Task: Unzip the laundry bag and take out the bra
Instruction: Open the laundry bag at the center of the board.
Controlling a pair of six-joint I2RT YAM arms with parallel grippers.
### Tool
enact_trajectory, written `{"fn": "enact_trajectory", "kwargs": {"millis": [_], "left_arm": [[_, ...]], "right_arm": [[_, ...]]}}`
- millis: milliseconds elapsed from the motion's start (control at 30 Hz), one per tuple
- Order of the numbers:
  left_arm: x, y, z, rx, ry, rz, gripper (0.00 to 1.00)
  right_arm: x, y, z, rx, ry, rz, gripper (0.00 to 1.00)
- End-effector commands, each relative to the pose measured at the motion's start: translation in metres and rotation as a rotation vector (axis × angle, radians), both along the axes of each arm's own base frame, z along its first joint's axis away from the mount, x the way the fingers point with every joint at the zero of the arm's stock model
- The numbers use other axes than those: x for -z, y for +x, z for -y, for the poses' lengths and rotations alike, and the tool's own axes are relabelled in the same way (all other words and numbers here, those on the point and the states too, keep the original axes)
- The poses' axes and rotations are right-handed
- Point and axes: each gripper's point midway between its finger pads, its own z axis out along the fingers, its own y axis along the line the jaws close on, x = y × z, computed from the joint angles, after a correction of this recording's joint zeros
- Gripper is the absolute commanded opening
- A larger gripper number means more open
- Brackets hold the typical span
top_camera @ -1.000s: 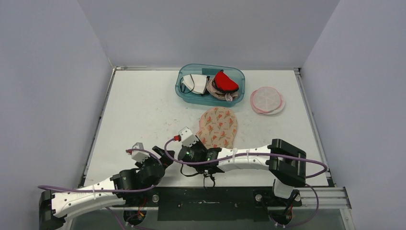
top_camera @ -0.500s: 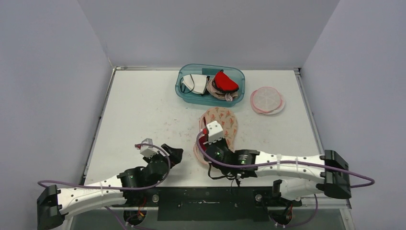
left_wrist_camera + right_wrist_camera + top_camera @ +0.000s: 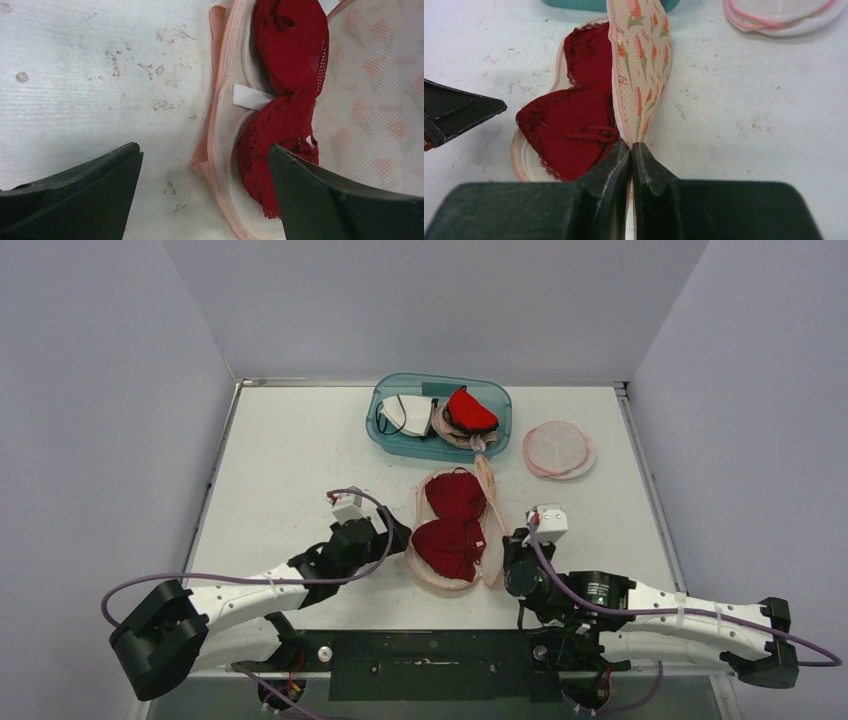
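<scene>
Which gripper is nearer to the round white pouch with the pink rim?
Right. The right gripper, shut on the laundry bag, is on the robot's side of the pouch, slightly to its left. The left gripper is across the bag, farther left.

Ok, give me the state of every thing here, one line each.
laundry bag: unzipped, flap lifted aside.
bra: exposed, lying inside the open bag.
left gripper: open, at the bag's edge.
right gripper: shut on the laundry bag's flap.
teal bin: holds garments.
</scene>
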Motion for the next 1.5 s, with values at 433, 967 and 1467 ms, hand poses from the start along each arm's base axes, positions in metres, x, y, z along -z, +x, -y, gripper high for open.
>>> {"fn": "enact_trajectory", "kwargs": {"millis": [433,967,1467], "left_arm": [[-0.009,0.06,0.037,0.128,-0.009,0.006,0.94],[-0.007,0.068,0.042,0.163,-0.051,-0.01,0.95],[0.029,0.095,0.071,0.293,-0.107,-0.082,0.61]], "right_arm": [[-0.02,-0.007,0.058,0.187,0.296,0.012,0.72],[-0.043,-0.002,-0.051,-0.151,0.135,0.035,0.82],[0.015,-0.023,-0.049,-0.246,0.287,-0.024,0.8]]}}
